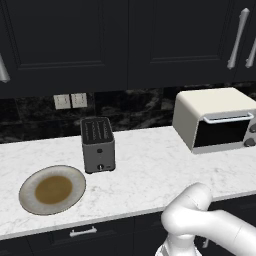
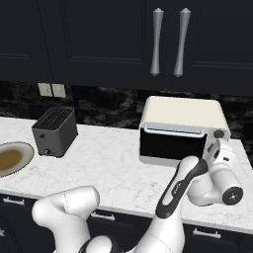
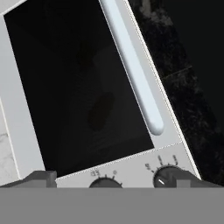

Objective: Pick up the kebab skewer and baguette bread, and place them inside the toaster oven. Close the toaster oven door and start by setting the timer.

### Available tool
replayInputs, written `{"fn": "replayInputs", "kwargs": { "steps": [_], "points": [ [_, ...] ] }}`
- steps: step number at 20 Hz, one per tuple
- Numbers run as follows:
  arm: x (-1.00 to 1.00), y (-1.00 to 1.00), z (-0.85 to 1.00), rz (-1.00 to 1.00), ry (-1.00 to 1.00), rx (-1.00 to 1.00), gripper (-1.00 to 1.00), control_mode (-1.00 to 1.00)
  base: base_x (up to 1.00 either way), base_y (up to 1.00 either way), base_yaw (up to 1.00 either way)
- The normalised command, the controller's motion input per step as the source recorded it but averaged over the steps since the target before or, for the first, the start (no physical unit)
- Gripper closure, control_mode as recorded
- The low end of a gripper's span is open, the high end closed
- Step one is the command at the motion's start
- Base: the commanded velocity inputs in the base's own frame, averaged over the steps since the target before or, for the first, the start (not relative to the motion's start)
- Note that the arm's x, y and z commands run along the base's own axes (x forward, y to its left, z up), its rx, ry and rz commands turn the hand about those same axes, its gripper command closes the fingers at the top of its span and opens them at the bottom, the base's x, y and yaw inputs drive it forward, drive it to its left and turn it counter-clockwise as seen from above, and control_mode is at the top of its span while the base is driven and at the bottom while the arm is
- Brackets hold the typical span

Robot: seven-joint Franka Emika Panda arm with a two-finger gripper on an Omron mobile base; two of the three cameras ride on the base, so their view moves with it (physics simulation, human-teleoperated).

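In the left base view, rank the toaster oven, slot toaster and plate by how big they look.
1. toaster oven, partly cut off at the right edge
2. plate, nearer the camera, so unsure against the toaster
3. slot toaster

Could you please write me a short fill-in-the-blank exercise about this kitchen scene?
1. The toaster oven door is ____.
2. The plate on the counter has ____ food on it.
3. The slot toaster stands between the plate and the ____.
4. The gripper, its jaws ____, faces the toaster oven's knobs.

Missing words: closed; no; toaster oven; open
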Motion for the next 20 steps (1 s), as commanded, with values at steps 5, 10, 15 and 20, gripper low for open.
{"fn": "replayInputs", "kwargs": {
  "steps": [5, 10, 15, 20],
  "points": [
    [0.13, 0.00, -0.03, 0.00, 0.04, -0.02, -1.00, -1.00, 0.00, 0.00, 0.00],
    [0.27, 0.01, -0.05, 0.00, 0.03, -0.03, -1.00, -1.00, 0.00, 0.00, 0.00],
    [0.18, 0.00, -0.17, 0.00, 0.01, -0.03, -1.00, -1.00, 0.00, 0.00, 0.00],
    [0.08, -0.07, -0.27, 0.00, 0.01, -0.02, -1.00, -1.00, 0.00, 0.00, 0.00]
  ]
}}
